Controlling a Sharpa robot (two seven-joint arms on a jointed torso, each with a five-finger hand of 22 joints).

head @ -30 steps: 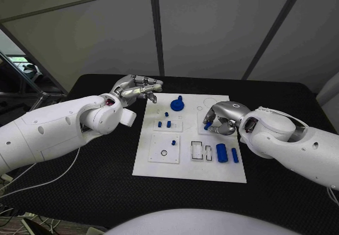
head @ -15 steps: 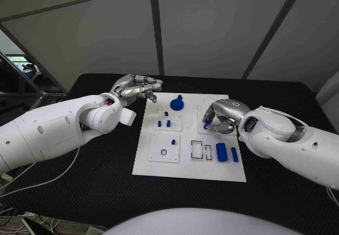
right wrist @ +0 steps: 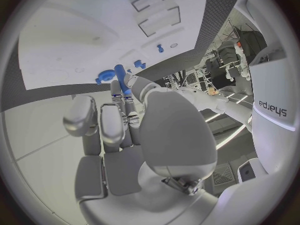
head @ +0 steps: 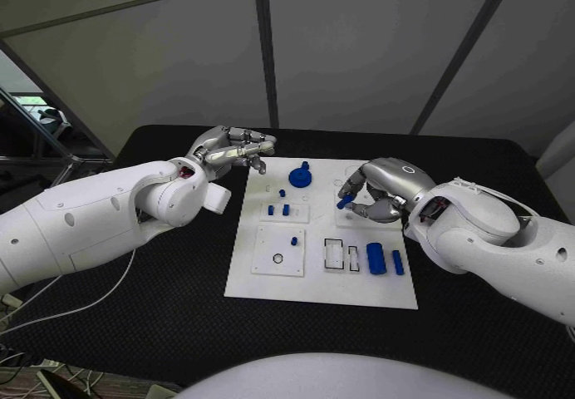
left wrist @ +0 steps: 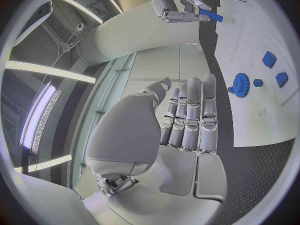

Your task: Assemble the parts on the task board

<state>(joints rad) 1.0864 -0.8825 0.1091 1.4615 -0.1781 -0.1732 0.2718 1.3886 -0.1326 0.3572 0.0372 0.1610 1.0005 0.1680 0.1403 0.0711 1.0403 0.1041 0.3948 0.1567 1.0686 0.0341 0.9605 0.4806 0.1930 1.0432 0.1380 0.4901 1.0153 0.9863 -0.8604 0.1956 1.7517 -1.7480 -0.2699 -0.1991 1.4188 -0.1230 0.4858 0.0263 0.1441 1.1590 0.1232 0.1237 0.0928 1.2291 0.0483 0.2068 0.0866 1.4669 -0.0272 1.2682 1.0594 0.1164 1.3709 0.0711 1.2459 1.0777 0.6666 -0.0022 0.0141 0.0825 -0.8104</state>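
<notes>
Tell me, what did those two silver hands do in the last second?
The right hand rose from the task board and shifted a little toward its far edge, carrying a small blue peg in its fingers; it closed on that peg just before lifting it. The left hand stayed above the board's far left corner, holding nothing. The blue gear and other parts on the board did not move.

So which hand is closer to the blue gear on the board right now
About even, the left slightly nearer. The left hand hovers off the task board's far left edge beside the blue gear; the right hand holds a blue peg on its other side.
</notes>
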